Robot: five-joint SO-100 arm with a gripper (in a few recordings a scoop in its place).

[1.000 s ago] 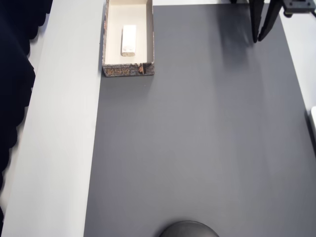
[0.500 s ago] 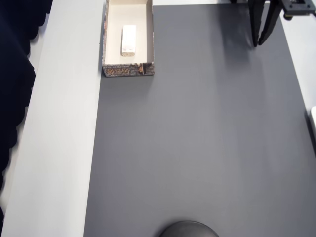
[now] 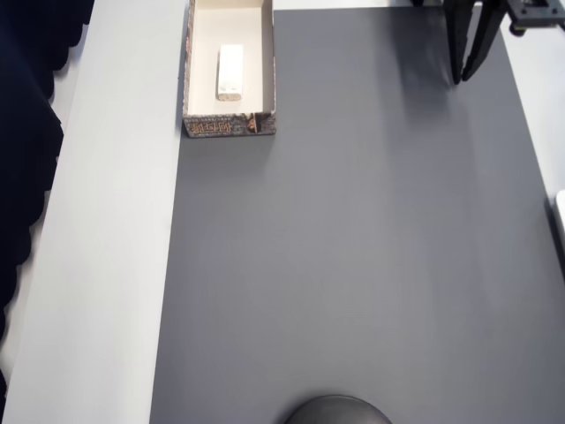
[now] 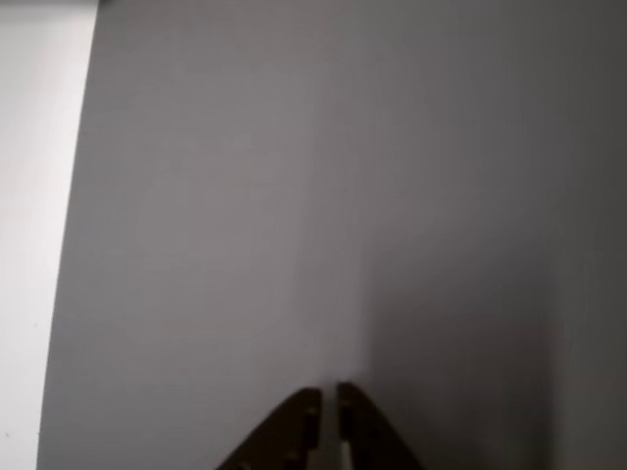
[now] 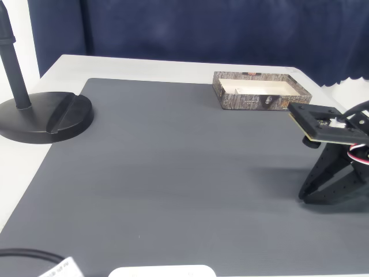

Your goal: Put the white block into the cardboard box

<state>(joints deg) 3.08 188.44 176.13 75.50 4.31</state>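
Observation:
The white block [image 3: 230, 72] lies flat inside the cardboard box [image 3: 265, 62], lengthwise along it, at the top left of the overhead view. In the fixed view the box [image 5: 248, 99] stands at the far side of the grey mat, and its near wall hides part of the block. My gripper [image 3: 461, 78] is far from the box, at the top right of the overhead view, low over the mat. Its dark fingers meet at the tips with nothing between them. The wrist view shows the fingertips [image 4: 306, 403] almost touching above bare grey mat. My gripper [image 5: 304, 197] points down at the right of the fixed view.
A black round stand base [image 5: 46, 115] with a pole sits at the mat's left in the fixed view, and at the bottom edge [image 3: 338, 411] overhead. White table [image 3: 106, 265] borders the grey mat [image 3: 353, 247]. A dark blue curtain [image 5: 202, 29] hangs behind.
The gripper's fingertips have shifted slightly down the overhead picture. The block and the box have not moved.

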